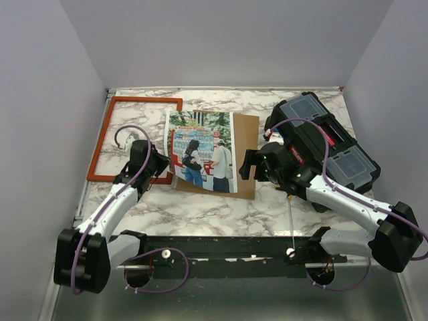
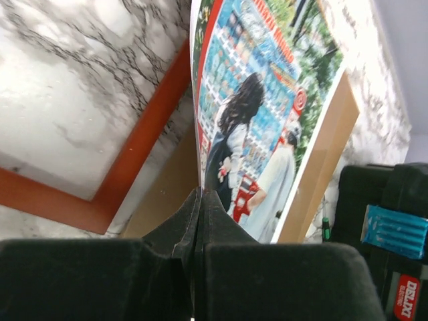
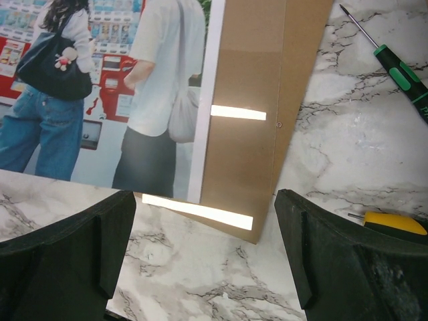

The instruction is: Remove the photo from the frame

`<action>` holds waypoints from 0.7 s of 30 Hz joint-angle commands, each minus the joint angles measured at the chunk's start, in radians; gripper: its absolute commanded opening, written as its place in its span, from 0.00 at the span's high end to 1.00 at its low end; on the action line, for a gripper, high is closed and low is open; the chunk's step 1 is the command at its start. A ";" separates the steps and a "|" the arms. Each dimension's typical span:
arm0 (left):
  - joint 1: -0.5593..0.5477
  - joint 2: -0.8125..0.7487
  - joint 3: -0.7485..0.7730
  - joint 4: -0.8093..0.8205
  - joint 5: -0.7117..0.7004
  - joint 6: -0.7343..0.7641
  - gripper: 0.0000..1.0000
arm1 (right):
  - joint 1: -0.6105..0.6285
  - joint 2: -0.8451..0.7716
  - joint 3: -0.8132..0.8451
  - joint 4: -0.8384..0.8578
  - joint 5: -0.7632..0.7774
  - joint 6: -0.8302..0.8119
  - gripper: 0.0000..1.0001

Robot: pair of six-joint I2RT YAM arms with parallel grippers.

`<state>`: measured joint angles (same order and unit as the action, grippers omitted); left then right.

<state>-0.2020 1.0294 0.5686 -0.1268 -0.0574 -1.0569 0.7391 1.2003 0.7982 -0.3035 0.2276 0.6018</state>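
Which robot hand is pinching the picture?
The left gripper: it is shut on the photo's lifted edge. The right gripper hangs open above the brown board's near corner, holding nothing.

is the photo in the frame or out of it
Out. The frame encloses only marble; the photo lies on the brown board to its right, one edge pinched in the left gripper.

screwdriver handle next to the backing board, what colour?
Green with black on the screwdriver handle; right wrist view shows it best.
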 commanded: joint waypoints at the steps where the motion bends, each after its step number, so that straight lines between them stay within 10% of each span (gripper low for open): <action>1: -0.040 0.170 0.077 0.071 0.126 0.030 1.00 | -0.001 0.012 0.025 0.021 -0.011 -0.003 0.06; 21: -0.116 0.157 -0.100 0.173 0.020 -0.081 1.00 | -0.002 0.059 0.035 0.044 -0.031 -0.033 0.05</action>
<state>-0.3164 1.1671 0.4915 -0.0158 -0.0521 -1.1381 0.7391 1.2373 0.7994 -0.2878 0.2188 0.5880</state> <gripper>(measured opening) 0.008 0.944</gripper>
